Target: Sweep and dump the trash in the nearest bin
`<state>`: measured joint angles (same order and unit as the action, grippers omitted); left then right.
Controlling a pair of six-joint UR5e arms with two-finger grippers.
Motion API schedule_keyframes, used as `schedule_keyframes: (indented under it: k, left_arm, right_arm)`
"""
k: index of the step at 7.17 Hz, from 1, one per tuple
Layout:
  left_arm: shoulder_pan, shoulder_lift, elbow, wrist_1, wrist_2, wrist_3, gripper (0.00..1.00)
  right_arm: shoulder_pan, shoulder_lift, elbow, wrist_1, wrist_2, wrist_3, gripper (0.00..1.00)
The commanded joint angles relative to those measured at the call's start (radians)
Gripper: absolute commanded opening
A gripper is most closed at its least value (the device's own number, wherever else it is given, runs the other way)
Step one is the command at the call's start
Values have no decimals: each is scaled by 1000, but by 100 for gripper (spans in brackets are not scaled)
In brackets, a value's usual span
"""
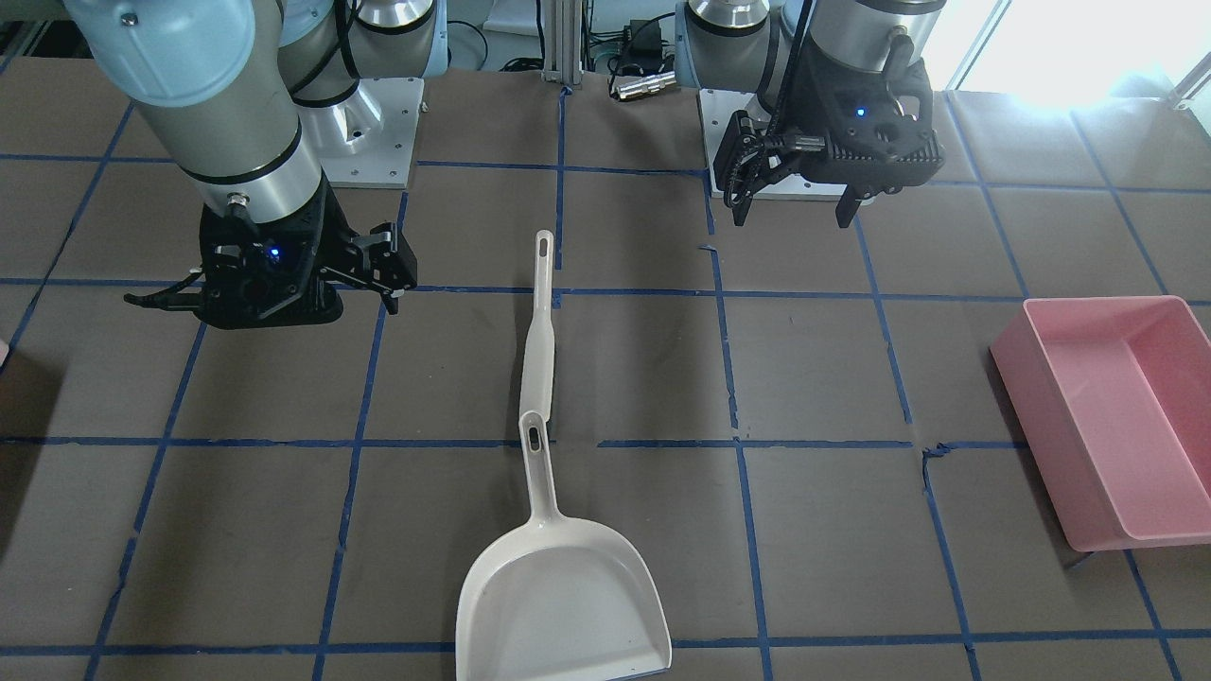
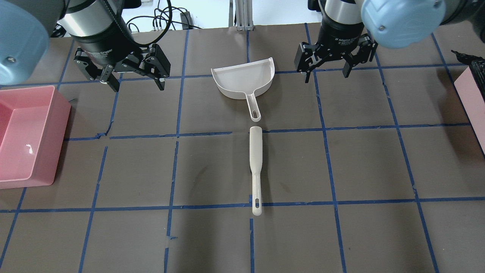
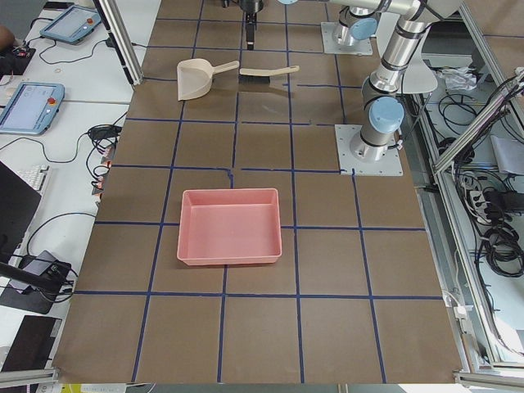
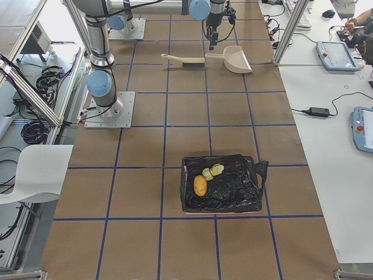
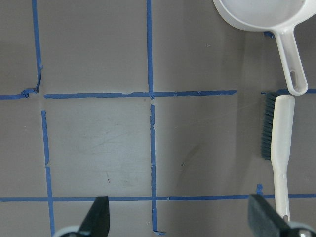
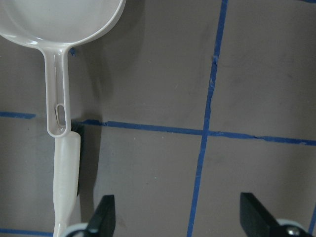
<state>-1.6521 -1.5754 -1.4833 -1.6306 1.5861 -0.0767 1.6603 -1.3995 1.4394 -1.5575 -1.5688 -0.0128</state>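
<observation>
Though both grippers hang above the table [image 2: 379, 163], neither has hold of anything. L gripper [image 2: 137, 84]: jaws spread wide, nothing btwn them, touching nothing. Its wrist cam shows both fingertips [image 5: 98, 217] far apart over brown surface, w/ the brush & dustpan also in view. R gripper [image 2: 327, 76]: same, wide open & empty, hovering.

They sit either side of the white dustpan [image 2: 242, 79], which lies flat w/ its handle end just beside the tip of the white brush [image 2: 255, 167], the two roughly in one line. Can't tell if handle & brush tip actually touch.

The trash is well apart from all that, at the table's end on the robot's right. A tan lump [image 4: 200, 185] & two pale yellow-green chunks [image 4: 217, 170] lie close together on a crumpled black bag [image 4: 233, 186].

The bin [image 2: 475, 100] is mostly cut off at the overhead's right edge. Only a pink side shows there, & the bag covers it in the right-side view. A big pink tray [image 2: 26, 132] sits at the opposite end, near L gripper.

Brush bristles show only as a dark strip in the L wrist cam. Dustpan's front lip is cropped in the front view.
</observation>
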Motion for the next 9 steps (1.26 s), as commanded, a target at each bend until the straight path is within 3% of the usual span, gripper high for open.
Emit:
schedule_keyframes:
  k: [1,9]
  left_arm:
    - [0,0,0,0,0,0,100]
    - [0,0,-3,-2,0,0,100]
  right_arm:
    - [-48,-21,1,40,4,-54,100]
    - [-42,-90,13,63,7,-58,100]
